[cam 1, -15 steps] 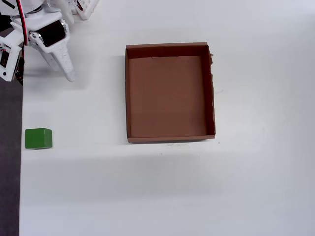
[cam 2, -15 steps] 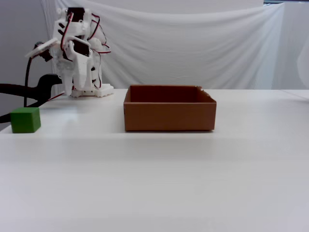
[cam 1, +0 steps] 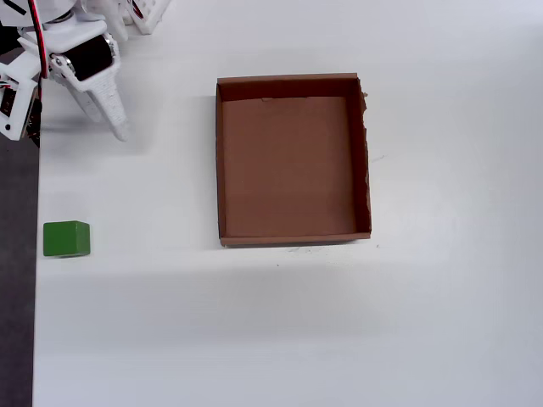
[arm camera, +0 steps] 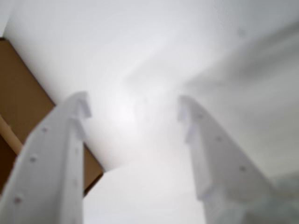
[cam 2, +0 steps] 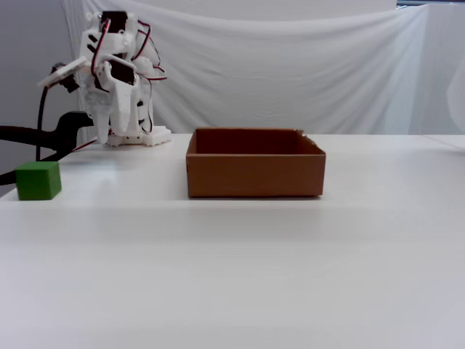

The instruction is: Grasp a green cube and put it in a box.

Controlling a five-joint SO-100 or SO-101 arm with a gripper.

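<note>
The green cube sits near the left edge of the white table in the overhead view, and it shows at the far left of the fixed view as well. The box is a shallow brown cardboard tray lying empty mid-table, also seen in the fixed view. My gripper hangs at the top left, well above the cube in that view and left of the box. In the wrist view the gripper is open with only bare table between its fingers; a corner of the box shows at the left. The cube is out of the wrist view.
The table's left edge runs just left of the cube, with dark floor beyond. The arm's white base stands at the back left. A white cloth backdrop hangs behind the table.
</note>
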